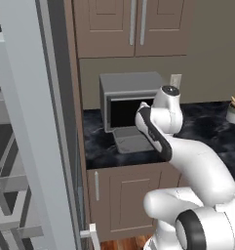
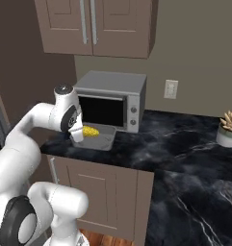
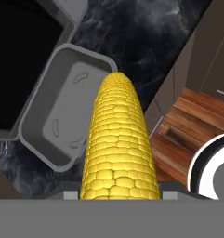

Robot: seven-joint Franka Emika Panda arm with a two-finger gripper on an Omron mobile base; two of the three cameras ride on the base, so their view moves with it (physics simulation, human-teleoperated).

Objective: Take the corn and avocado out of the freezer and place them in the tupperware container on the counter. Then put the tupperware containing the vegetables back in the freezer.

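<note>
The claw (image 2: 80,132) pinches a yellow corn (image 3: 118,144) cob, holding it just above the grey tupperware container (image 3: 57,116). The container sits on the black marbled desk (image 2: 185,149), directly before the grey microwave (image 2: 112,98).

Surface (image 2: 185,144): black, faintly marbled, above brown cabinet doors.
Tupperware container (image 2: 99,140): grey, shallow, resting near front edge, just before microwave.
Microwave (image 2: 118,91): grey box, at rear.
Potted succulent (image 2: 229,128): far right.
</note>
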